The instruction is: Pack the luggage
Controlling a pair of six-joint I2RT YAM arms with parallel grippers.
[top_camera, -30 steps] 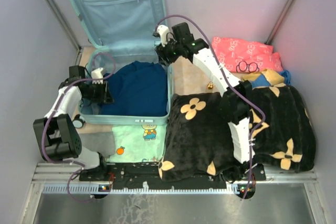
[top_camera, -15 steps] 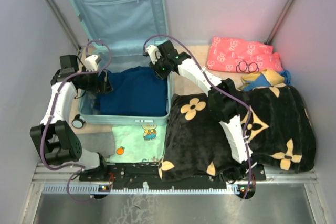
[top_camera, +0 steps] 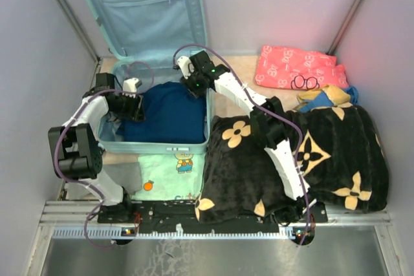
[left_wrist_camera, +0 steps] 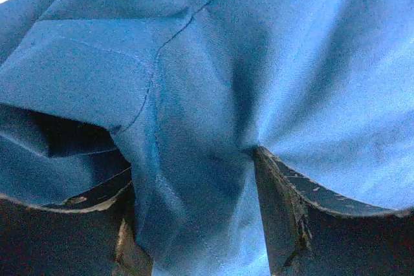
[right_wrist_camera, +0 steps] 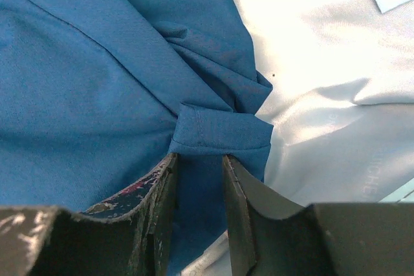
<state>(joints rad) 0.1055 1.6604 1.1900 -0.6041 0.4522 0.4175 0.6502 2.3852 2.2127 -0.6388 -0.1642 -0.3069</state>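
Note:
The luggage (top_camera: 145,4), a pale mint-blue suitcase, lies open with its lid propped against the back wall. A dark blue garment (top_camera: 171,114) fills its base. My left gripper (top_camera: 134,106) is at the garment's left edge. In the left wrist view it (left_wrist_camera: 194,172) stands open and pressed into the blue cloth (left_wrist_camera: 272,63), with a thick fold between the fingers. My right gripper (top_camera: 194,85) is at the garment's back right corner. In the right wrist view it (right_wrist_camera: 200,159) is slightly open around a hemmed fold of the garment (right_wrist_camera: 220,130), above the pale lining (right_wrist_camera: 323,63).
A black blanket with tan flowers (top_camera: 246,159) covers the right side under the right arm. A mint shirt with a cartoon print (top_camera: 171,172) and a grey cloth (top_camera: 119,176) lie in front of the suitcase. Pink cloth (top_camera: 291,63) and glasses (top_camera: 304,82) sit at the back right.
The right gripper came left and down onto the garment's back corner. The left gripper swung back, then right onto the garment's left edge, with its jaws wider than a second ago.

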